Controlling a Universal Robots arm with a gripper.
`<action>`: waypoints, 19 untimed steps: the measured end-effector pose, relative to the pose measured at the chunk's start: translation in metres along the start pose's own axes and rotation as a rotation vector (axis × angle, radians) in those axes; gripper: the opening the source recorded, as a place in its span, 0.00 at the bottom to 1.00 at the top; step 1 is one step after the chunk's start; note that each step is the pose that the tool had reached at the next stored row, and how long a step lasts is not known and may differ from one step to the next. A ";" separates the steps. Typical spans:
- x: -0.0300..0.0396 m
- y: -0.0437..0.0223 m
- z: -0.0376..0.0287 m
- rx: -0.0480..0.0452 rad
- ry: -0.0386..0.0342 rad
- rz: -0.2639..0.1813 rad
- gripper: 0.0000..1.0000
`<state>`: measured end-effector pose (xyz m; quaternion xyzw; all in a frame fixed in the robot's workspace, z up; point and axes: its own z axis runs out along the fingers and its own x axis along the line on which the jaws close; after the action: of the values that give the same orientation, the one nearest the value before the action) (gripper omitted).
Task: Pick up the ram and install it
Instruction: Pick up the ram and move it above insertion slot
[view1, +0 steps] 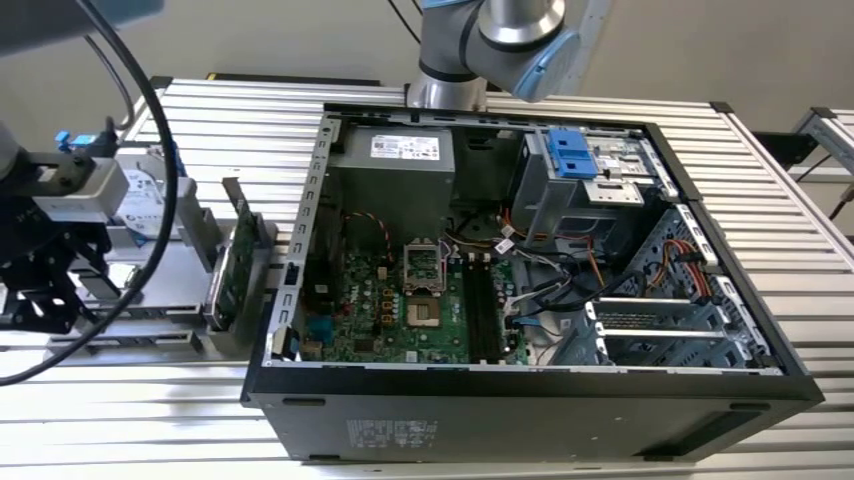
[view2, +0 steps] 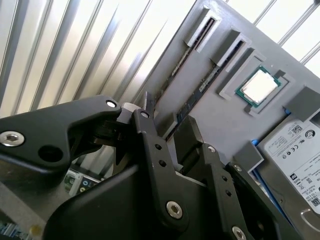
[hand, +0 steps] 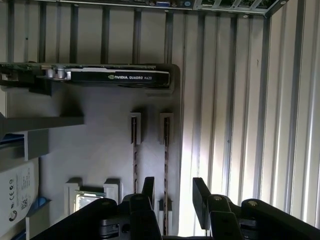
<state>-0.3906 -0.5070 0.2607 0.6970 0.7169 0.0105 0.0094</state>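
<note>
There are two thin dark memory sticks, and each one stands in its own slot in a gray holder (hand: 100, 130). In the first wrist view the ram (hand: 165, 165) runs in between the two black fingers (hand: 201, 197) of the gripper (hand: 173, 181). The fingers are wide apart and are not squeezing it. The second ram stick (hand: 134, 165) stands just beside it, in the next slot. The same holder also has one square silver chip (hand: 87, 202), one hard drive (hand: 17, 192) with a white label, and one big card (view1: 238, 255) standing up on its edge. In the exterior view the holder sits at the exterior view's left. One open computer case (view1: 534, 375) lies in the middle of the frame, on the striped metal surface (view1: 774, 200). Inside the case are one green board, lots of wires and one blue latch.
</note>
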 end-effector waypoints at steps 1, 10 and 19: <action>0.0001 0.0000 0.0005 -0.0001 0.0000 0.000 1.00; 0.0002 0.0000 0.0033 -0.0004 0.0002 0.000 1.00; 0.0004 -0.0002 0.0091 0.0000 -0.0002 0.000 1.00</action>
<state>-0.3906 -0.5066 0.2516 0.6970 0.7169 0.0104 0.0094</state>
